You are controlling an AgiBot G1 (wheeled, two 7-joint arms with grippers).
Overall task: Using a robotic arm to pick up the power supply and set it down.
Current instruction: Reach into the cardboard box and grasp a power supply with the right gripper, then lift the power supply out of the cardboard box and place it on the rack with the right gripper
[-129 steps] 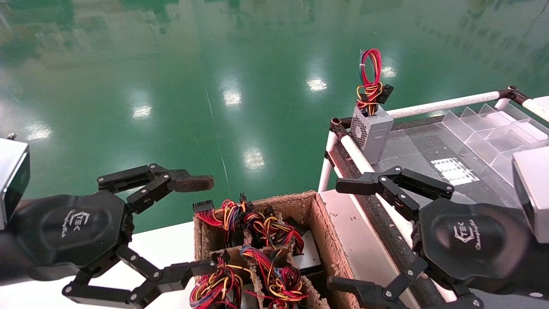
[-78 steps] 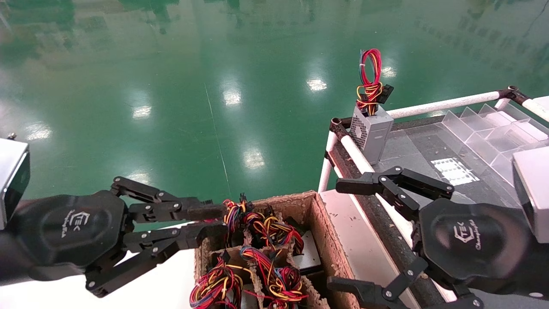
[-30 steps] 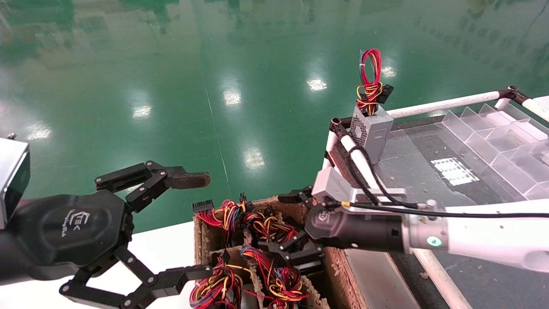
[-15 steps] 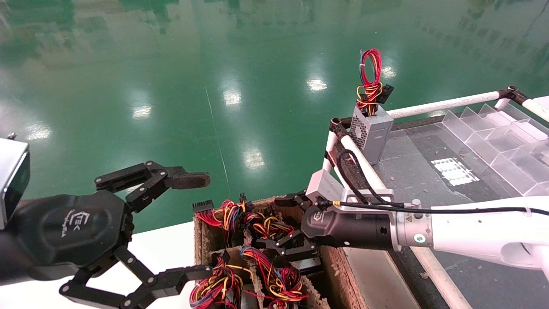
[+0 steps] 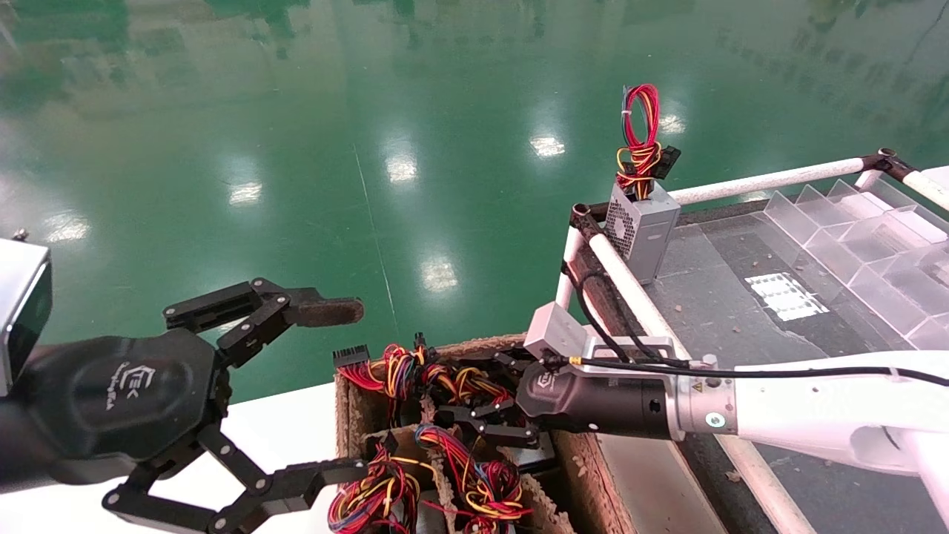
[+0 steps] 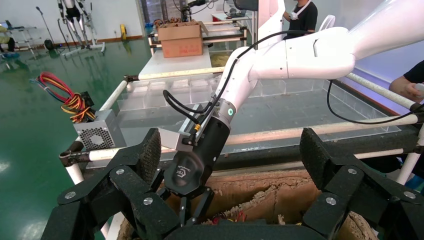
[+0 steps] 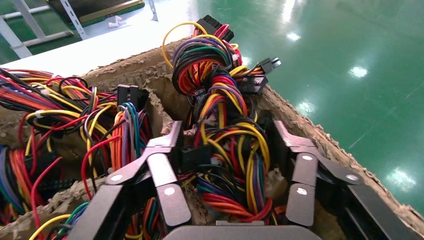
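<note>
My right gripper reaches from the right into the cardboard box and is closing. Its fingers straddle the looped red, yellow and black wires of the power supply in a far compartment. In the right wrist view the gripper has one finger on each side of that wire bundle, with gaps showing. Only a thin grey edge of the metal body shows below the wires. My left gripper hangs open left of the box, holding nothing.
Several other wire bundles fill the box's near compartments. A grey box with a vent face stands on the dark table at right, beside a white rail and a clear divider tray.
My right arm swung from its parked spot over the box, and in the last second its gripper sank left among the wires. My left gripper shut briefly, then opened again.
</note>
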